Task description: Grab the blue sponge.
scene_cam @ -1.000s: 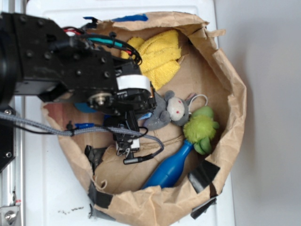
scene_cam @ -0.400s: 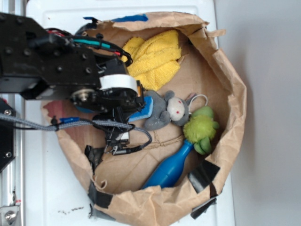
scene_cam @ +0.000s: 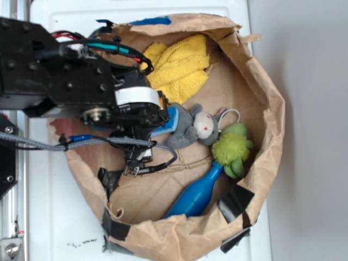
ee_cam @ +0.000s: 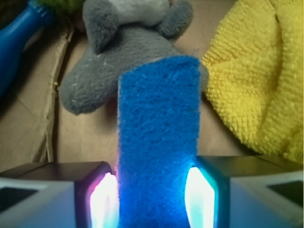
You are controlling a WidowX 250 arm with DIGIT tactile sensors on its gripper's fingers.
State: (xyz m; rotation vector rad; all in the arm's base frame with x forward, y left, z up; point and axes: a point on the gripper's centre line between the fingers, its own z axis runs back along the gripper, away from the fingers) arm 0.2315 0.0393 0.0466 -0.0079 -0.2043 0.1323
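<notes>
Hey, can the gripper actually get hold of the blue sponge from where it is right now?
Probably yes. In the wrist view the blue sponge already sits between the gripper's two fingers, nothing lying across it. The grey plush mouse and yellow towel lie beyond and beside it.

Pincer (ee_cam: 154, 197) pads flank blue sponge (ee_cam: 159, 137), touching.

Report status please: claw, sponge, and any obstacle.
Claw straddling blue sponge, a pad at each side. Grip unconfirmed. Plush mouse touching sponge's far end; yellow towel close beside.
</notes>
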